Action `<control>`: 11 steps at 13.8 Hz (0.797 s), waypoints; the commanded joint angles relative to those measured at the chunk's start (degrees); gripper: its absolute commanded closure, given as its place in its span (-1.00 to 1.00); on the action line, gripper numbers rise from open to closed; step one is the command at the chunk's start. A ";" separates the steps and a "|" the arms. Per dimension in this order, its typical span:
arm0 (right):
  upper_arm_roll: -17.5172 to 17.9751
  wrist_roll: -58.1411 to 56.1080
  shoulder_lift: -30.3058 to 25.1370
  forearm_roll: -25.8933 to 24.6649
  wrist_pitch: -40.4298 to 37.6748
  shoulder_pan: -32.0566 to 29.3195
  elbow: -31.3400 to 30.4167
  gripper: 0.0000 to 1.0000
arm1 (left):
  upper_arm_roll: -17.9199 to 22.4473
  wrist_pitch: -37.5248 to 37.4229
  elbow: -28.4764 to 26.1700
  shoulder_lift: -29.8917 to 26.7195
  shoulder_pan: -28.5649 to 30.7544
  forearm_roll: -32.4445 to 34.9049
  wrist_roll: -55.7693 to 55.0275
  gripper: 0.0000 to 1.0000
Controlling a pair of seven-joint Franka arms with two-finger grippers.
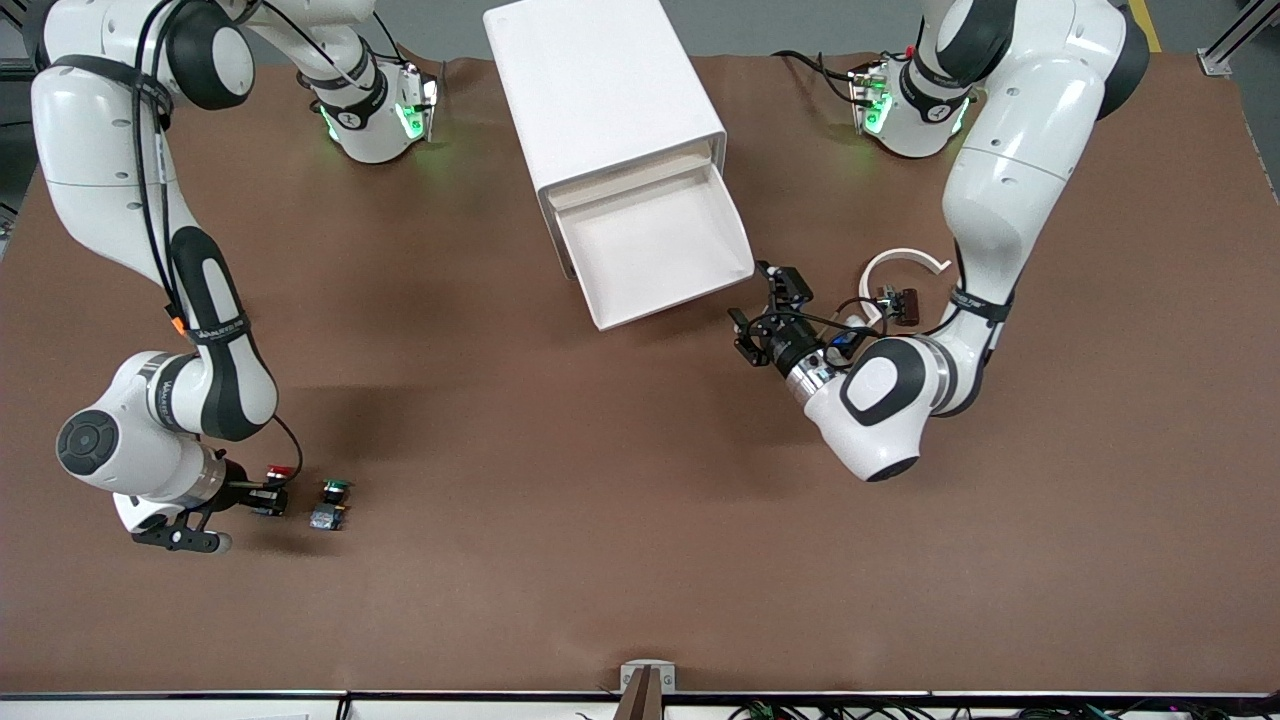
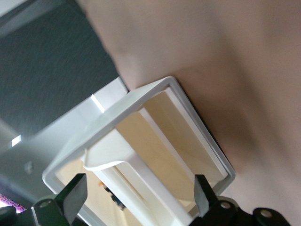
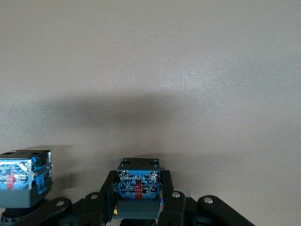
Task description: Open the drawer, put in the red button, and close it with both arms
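The white cabinet (image 1: 600,90) stands at the middle of the table with its drawer (image 1: 700,270) pulled open and empty. My left gripper (image 1: 762,310) is open just off the drawer's front corner toward the left arm's end. In the left wrist view (image 2: 138,195) the drawer front and its handle lip (image 2: 108,155) lie between the spread fingers (image 2: 75,195). My right gripper (image 1: 262,497) is low at the table near the right arm's end, shut on the red button (image 1: 278,472). The right wrist view shows the button's blue-labelled body (image 3: 138,183) clamped between the fingers (image 3: 171,205).
The green button (image 1: 335,490) stands on the table beside the red one, toward the table's middle, and shows in the right wrist view (image 3: 21,181). A white curved piece (image 1: 905,262) with a small brown part (image 1: 905,303) lies by the left arm's forearm.
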 commanded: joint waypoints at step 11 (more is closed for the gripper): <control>0.57 40.37 -27.77 0.30 -23.21 19.24 -13.11 1.00 | 0.68 23.48 1.67 -10.48 -0.24 16.47 38.97 -1.00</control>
